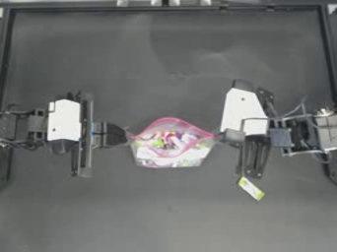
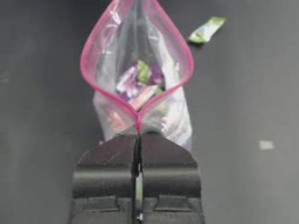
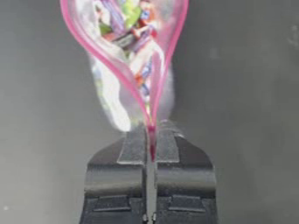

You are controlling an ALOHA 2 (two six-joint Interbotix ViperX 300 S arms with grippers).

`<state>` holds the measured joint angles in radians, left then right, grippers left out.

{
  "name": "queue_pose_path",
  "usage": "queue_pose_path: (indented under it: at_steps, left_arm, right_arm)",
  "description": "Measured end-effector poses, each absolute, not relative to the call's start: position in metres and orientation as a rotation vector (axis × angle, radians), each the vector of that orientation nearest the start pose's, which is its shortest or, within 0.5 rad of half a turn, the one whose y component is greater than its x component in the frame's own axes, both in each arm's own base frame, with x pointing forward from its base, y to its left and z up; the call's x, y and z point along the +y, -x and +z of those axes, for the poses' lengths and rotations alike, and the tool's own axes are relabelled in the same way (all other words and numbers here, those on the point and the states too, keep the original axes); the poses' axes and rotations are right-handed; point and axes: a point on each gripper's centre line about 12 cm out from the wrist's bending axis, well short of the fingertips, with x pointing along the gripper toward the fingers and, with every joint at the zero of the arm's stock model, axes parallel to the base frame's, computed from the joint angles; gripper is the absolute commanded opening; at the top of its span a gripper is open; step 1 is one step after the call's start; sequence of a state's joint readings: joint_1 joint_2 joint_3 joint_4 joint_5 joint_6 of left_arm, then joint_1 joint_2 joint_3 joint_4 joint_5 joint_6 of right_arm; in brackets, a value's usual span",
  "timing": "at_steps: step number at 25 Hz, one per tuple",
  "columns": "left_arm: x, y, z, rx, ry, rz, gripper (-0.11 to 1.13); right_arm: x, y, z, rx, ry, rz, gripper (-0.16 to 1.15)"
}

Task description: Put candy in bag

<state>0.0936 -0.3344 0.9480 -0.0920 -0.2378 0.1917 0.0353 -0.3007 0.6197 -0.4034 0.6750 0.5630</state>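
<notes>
The clear bag (image 1: 171,145) with a pink seal strip hangs at mid-table, its mouth spread open and colourful candies inside. My left gripper (image 1: 126,136) is shut on the bag's left corner, where the seal (image 2: 139,124) runs between the jaws. My right gripper (image 1: 222,136) is shut on the opposite corner, pinching the seal (image 3: 152,131). The candy (image 1: 251,188), a small yellow-green wrapped piece, lies on the table in front of the right arm, outside the bag; it also shows beyond the bag (image 2: 206,29) in the left wrist view.
The dark table (image 1: 164,64) has a raised frame along its back and sides. A small pale mark (image 2: 266,145) sits on the table surface beside the bag.
</notes>
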Motion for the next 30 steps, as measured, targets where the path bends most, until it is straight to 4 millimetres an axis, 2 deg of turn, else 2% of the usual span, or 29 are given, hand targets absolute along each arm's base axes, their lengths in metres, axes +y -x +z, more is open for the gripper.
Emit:
queue_pose_path:
  at_steps: [15,30]
  left_arm:
    - [0.038,-0.316,0.183,0.473,-0.08,0.106,0.05]
    - [0.044,-0.324,0.168,0.465,-0.086,0.127,0.05]
  right_arm:
    - [-0.022,-0.328,0.219,0.931,-0.091,-0.299,0.05]
    - [-0.02,-0.338,0.202,0.937,-0.099,-0.276,0.05]
